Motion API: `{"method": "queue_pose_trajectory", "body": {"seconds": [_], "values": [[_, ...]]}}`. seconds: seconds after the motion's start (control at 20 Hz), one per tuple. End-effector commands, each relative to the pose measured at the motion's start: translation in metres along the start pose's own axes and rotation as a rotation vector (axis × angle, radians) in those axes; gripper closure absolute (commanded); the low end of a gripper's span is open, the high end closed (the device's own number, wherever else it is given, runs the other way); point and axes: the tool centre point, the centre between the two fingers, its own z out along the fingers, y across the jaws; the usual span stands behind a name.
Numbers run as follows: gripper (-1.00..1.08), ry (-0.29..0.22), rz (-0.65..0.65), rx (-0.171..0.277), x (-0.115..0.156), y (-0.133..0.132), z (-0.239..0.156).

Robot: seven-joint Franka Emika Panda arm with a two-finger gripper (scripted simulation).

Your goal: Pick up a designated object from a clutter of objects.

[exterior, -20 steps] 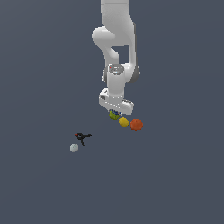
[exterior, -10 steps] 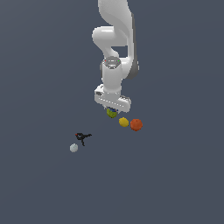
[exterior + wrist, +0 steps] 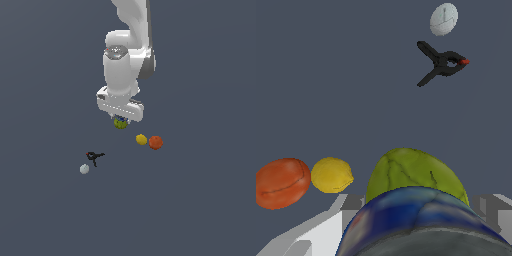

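Rising since the earlier frame, the gripper (image 3: 120,119) is lifting the olive-green object (image 3: 120,123), jaws closed on it, clear of the floor. Yellow ball (image 3: 141,139) and orange ball (image 3: 156,142) are staying below, to the exterior view's right. Pickup looks mostly done.

olive-green object (image 3: 120,123) | top hidden by gripper (image 3: 120,119) | fingertips seen on either side

A plain, flat floor (image 3: 45,215) of dark grey-blue lies below the gripper (image 3: 120,119) and spreads out from under it on every side to the edges of both views, matte, smooth and even in tone throughout.
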Motion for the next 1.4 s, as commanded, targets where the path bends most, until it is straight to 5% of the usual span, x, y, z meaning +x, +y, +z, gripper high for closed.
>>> {"method": "queue_pose_trajectory", "body": {"seconds": [0.0, 0.85, 1.35], "values": [[1.08, -0.001, -0.001, 0.000, 0.010, 0.006, -0.020], [1.08, -0.019, -0.003, -0.011, 0.082, 0.049, -0.155], [1.08, -0.025, -0.004, -0.015, 0.110, 0.061, -0.199]]}}
